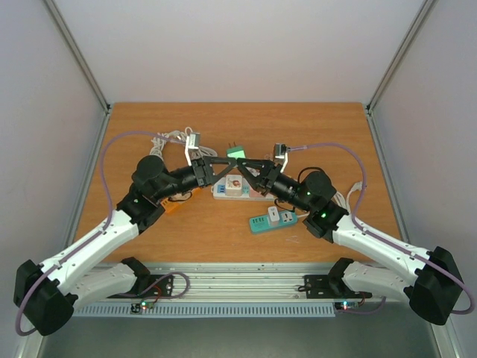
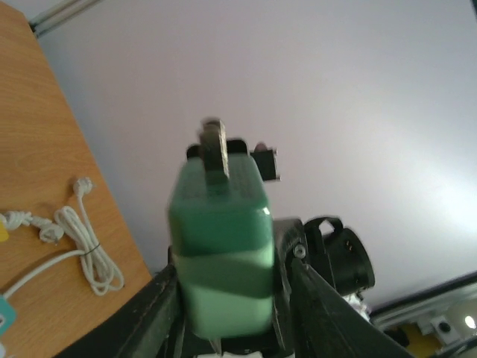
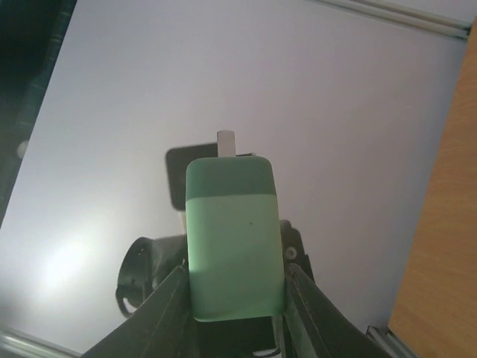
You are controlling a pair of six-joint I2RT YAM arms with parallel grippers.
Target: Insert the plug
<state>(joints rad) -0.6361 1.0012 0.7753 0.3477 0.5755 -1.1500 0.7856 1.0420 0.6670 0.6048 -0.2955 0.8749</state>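
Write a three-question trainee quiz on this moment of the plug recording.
1. True or false: the green plug lies on the table.
2. Multiple choice: the left tool and right tool are A) both empty, B) both closed on the green plug, C) resting on the table.
3. How many power strips are on the table?

Key: 1 false, it is held above the table. 2 B. 3 three, a white strip, a teal strip and an orange strip.

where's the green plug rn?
Top view, centre: the green plug is gripped between the left pincer and right pincer, raised near the white power strip.
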